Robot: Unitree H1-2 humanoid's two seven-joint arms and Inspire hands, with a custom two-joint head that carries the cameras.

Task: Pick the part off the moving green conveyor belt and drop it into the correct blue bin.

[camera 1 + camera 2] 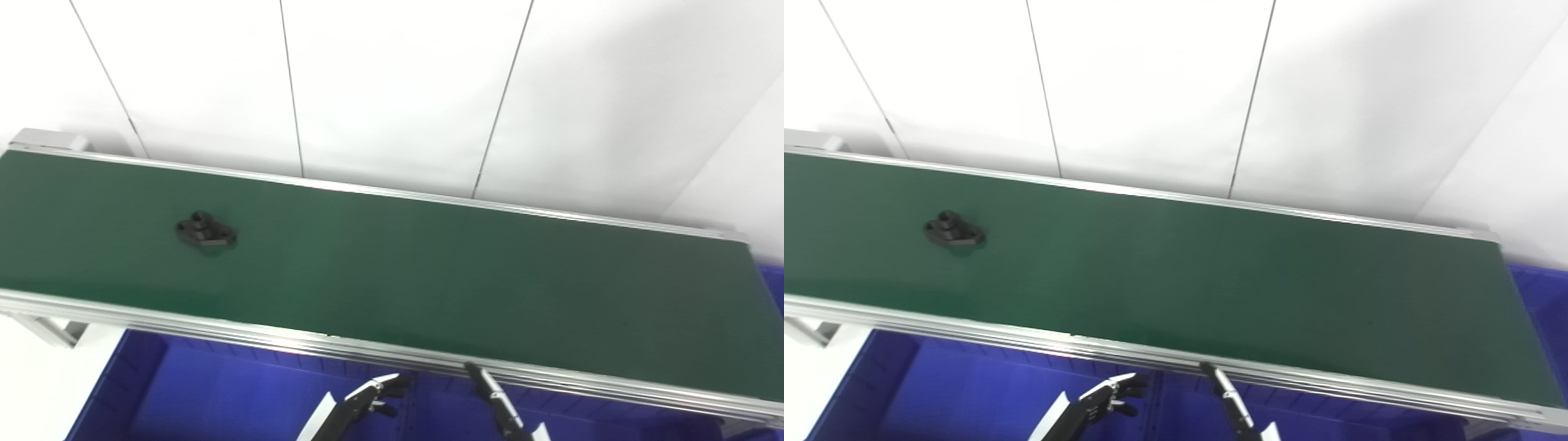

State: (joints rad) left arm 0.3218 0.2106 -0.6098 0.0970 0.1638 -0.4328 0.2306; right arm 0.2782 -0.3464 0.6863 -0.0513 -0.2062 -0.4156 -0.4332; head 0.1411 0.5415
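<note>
A small black flanged part lies on the green conveyor belt, toward its left end. Both hands sit low at the bottom edge, in front of the belt's near rail and over the blue bin. My left hand holds nothing, its fingers curled loosely and apart. Of my right hand only a straight finger or two shows, pointing up at the rail, and most of the hand is cut off by the picture's edge. Neither hand is near the part.
The belt's aluminium near rail runs across just above the hands. A second blue bin shows past the belt's right end. White wall panels stand behind the belt. A frame leg supports the left end.
</note>
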